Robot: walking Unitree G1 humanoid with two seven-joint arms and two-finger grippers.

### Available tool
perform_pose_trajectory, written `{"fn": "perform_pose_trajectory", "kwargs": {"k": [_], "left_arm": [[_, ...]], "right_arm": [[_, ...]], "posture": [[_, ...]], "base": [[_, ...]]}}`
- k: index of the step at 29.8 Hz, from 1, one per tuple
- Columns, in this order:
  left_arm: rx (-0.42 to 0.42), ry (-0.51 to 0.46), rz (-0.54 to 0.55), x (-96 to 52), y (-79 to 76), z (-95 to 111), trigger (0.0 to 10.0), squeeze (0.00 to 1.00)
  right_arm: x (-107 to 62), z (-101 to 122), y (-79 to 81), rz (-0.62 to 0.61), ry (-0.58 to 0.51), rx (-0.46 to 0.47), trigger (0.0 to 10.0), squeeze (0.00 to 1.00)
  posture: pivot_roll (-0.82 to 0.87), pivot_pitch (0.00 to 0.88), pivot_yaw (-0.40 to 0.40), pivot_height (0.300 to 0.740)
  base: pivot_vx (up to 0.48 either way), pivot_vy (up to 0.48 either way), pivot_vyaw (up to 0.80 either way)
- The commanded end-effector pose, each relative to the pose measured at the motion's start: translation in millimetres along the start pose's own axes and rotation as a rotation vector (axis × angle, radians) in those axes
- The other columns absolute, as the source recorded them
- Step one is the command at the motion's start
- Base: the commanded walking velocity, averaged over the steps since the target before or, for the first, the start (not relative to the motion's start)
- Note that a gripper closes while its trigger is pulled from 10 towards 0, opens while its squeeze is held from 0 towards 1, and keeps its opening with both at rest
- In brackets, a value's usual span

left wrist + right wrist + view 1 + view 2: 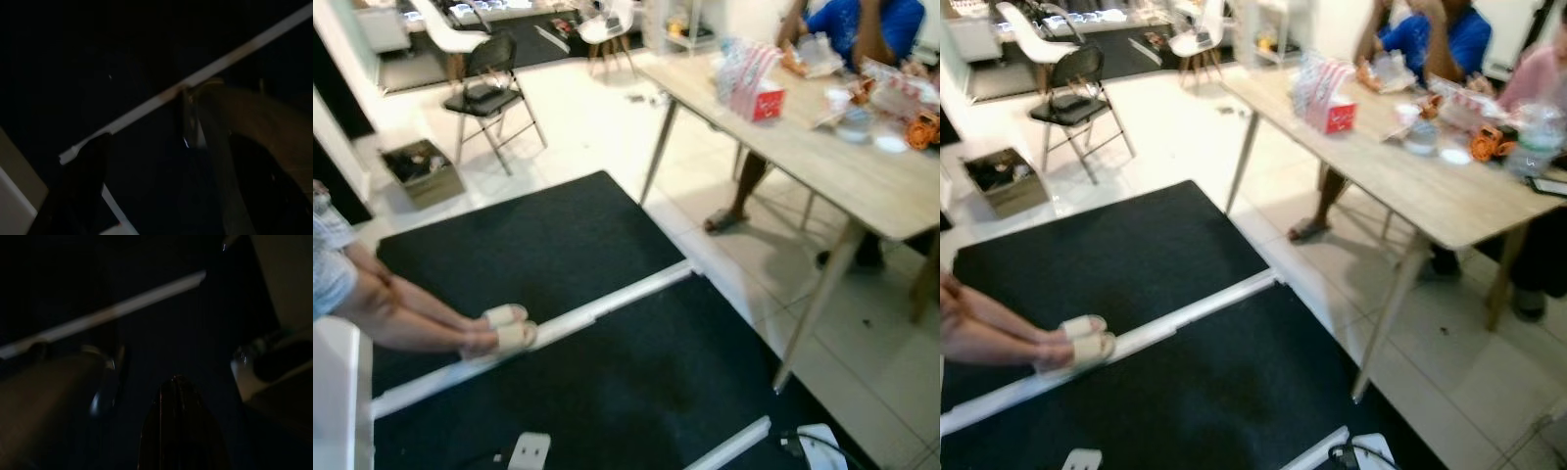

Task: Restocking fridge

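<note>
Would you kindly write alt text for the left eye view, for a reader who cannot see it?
Black floor mats crossed by a white strip, where a seated person's sandalled feet rest. Right, a person in blue sits at a cluttered wooden table; a black folding chair stands behind.

Pale strip (112, 311) across dark floor (161, 347)

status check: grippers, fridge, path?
Both arms are moving over the black floor mat, wrist views dark. No fridge or stock ahead. Seated person's legs in beige slippers across the white floor strip; light wooden table on the right.
</note>
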State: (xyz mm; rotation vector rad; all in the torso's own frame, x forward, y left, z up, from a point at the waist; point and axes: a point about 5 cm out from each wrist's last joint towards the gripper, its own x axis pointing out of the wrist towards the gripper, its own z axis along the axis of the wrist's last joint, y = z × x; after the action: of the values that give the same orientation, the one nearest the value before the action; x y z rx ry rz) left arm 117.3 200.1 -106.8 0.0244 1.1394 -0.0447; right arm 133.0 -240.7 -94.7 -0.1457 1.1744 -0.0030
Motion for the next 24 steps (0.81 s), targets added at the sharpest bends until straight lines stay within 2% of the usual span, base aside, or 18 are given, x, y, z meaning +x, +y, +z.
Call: {"fn": "perform_pose_trajectory", "kwargs": {"k": [1, 24], "left_arm": [[0.002, 0.028, 0.003, -1.0, 1.3, -6.6, 10.0, 0.0], [0.007, 0.031, -0.004, -1.2, -0.2, -8.6, 10.0, 0.0]], "right_arm": [[0.1, -5.1, 3.3, 0.004, 0.012, 0.016, 10.0, 0.0], [0.4, -5.2, 5.6, 0.009, 0.011, 0.015, 10.0, 0.0]], "posture": [[-0.02, 0.0, 0.025, 0.74], [-0.02, 0.0, 0.024, 0.74]], "base": [[0.259, 0.0, 0.0], [0.257, 0.0, 0.0]]}}
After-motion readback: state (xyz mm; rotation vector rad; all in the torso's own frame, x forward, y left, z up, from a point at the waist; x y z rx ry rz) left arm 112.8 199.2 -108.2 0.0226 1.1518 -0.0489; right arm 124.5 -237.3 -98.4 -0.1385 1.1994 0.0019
